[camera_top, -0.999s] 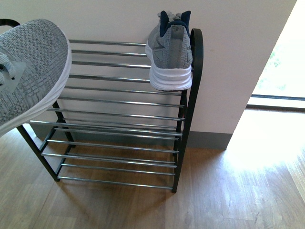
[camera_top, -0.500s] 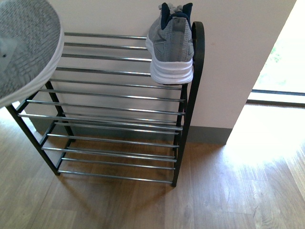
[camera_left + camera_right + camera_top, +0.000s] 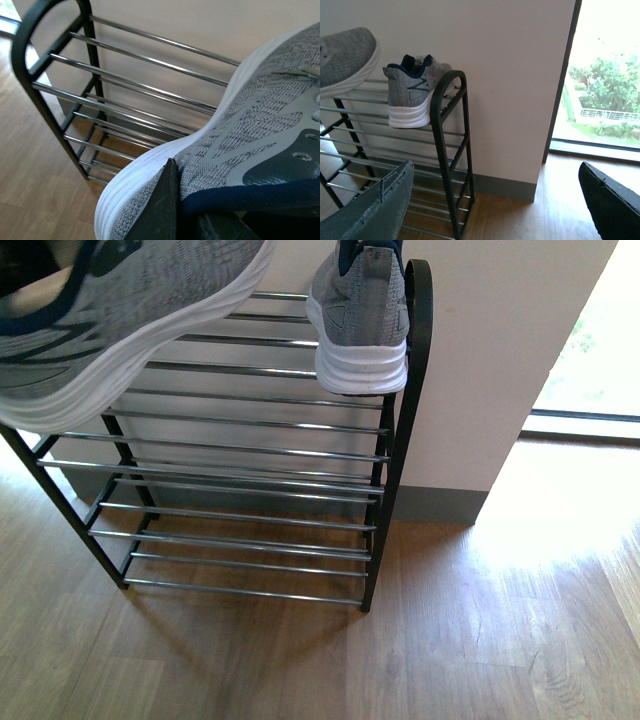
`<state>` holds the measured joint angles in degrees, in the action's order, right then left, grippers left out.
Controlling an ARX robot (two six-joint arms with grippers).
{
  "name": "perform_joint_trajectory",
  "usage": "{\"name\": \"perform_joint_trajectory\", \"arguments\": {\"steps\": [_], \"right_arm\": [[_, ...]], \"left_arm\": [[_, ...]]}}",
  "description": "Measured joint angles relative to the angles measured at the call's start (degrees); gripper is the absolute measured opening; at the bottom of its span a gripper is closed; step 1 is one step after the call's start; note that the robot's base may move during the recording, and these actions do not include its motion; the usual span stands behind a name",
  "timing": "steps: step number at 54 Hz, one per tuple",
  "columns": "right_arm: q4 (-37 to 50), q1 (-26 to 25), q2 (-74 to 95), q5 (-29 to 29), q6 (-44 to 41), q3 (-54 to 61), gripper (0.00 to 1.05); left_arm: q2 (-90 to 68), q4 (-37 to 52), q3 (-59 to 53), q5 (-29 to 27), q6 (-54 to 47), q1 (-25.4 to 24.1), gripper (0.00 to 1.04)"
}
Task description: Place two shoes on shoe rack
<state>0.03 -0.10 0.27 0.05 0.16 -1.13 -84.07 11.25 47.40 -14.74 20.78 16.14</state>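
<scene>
Against the pale wall, a black chrome-barred shoe rack carries one grey knit sneaker. My left gripper pinches its twin sneaker, blocking my view; right gripper gapes empty.

Right claw, two broad flat fingers, one scuffed grey, one black, left claw, black scratched wedge-shaped finger

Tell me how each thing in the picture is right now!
held sneaker: in the air over the rack's left side, gripped at its collar.
sneaker on rack: resting on the top tier, right end.
shoe rack: upright against the wall.
left end effector: shut on held sneaker.
right end effector: open, holding nothing.
</scene>
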Motion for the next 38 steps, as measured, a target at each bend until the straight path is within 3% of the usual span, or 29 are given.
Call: {"name": "perform_joint_trajectory", "arguments": {"steps": [17,38], "right_arm": [[0.0,0.0,0.0,0.0,0.0,0.0,0.96],[0.0,0.0,0.0,0.0,0.0,0.0,0.96]], "left_arm": [[-13.7,-9.7,18.5,-3.4,14.1,2.3,0.02],[-22.8,-16.7,27.5,-3.3,30.3,7.4,0.02]]}}
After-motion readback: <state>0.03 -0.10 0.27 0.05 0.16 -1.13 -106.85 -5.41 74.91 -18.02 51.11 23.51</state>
